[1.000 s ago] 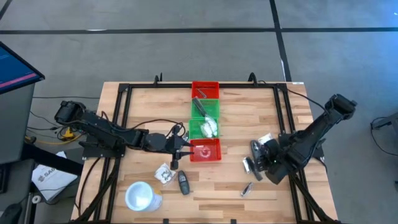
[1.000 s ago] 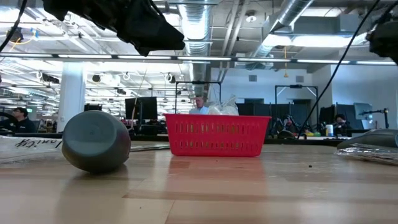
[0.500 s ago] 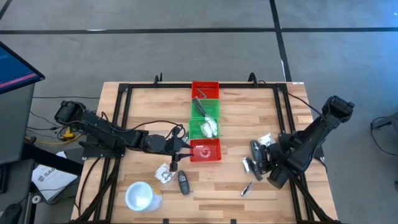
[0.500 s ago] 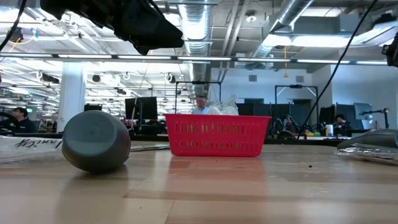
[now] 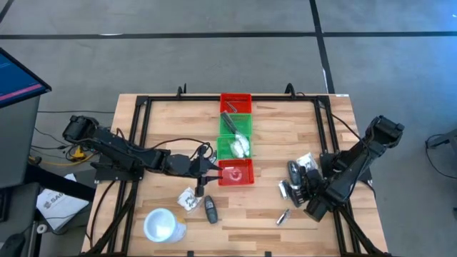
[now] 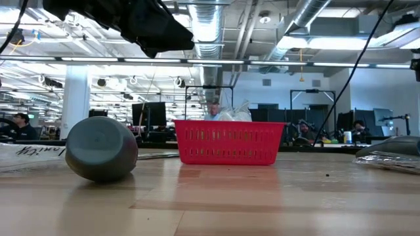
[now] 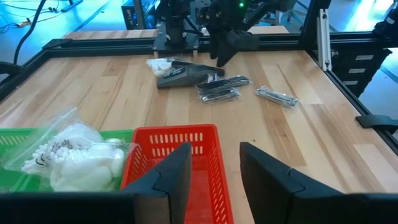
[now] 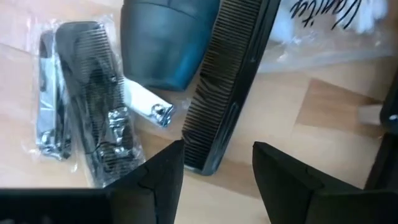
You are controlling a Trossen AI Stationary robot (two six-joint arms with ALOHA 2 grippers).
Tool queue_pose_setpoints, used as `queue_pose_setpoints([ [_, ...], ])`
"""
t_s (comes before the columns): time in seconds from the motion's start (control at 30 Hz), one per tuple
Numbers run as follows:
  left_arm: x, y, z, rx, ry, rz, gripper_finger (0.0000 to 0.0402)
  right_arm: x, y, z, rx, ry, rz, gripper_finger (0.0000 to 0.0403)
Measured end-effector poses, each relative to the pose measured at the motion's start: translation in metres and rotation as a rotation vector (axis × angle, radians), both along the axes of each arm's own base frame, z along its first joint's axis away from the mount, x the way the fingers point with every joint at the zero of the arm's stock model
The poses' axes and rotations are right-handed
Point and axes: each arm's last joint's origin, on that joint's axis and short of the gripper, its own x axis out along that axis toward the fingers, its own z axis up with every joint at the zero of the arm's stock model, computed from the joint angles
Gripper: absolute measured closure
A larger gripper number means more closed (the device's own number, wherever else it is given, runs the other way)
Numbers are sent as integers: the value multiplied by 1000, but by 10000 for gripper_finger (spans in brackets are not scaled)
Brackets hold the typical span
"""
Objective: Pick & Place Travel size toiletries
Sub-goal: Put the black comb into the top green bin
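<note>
A heap of travel size toiletries [image 5: 296, 175] lies on the table's right half. In it are a long black comb [image 8: 227, 81], a clear packet [image 8: 78, 118] holding a smaller comb and a clipper, a dark blue-grey piece [image 8: 163, 43] and a packet showing white [image 8: 348, 25]. My right gripper [image 8: 217, 171] hangs open just above the heap, pointing down, its fingers on either side of the long comb's end. My left gripper [image 7: 214, 168] is open and holds nothing, above the near red bin [image 5: 235, 173] at its left rim. A slim silver tube [image 5: 283, 215], a black oblong piece [image 5: 211, 209] and a clear packet [image 5: 189, 200] lie loose near the front.
A far red bin [image 5: 235, 102] and a green bin [image 5: 235, 135] holding a packet of white stuff [image 7: 74, 155] stand in a row with the near red bin at the table's middle. A white cup [image 5: 161, 225] lies at the front left. A black frame [image 5: 139, 114] rims the table.
My right gripper has sunk toward the heap of toiletries and tipped a little more downward, staying open. My left gripper has kept still over the near red bin. Nothing on the table has moved.
</note>
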Motion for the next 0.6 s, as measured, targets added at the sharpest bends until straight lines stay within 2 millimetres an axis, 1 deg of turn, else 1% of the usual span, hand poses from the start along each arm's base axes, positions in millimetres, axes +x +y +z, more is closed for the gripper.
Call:
queue_pose_setpoints([
  [0.2, 0, 0, 0, 0, 0, -1, 273, -3, 1, -3, 8, -21, -20, 223],
  [0.47, 0, 0, 0, 2, 0, -1, 273, -6, -6, -22, 39, -54, -32, 223],
  [0.6, 0, 0, 0, 1, 0, -1, 273, -7, -8, -25, 32, -68, -31, 224],
])
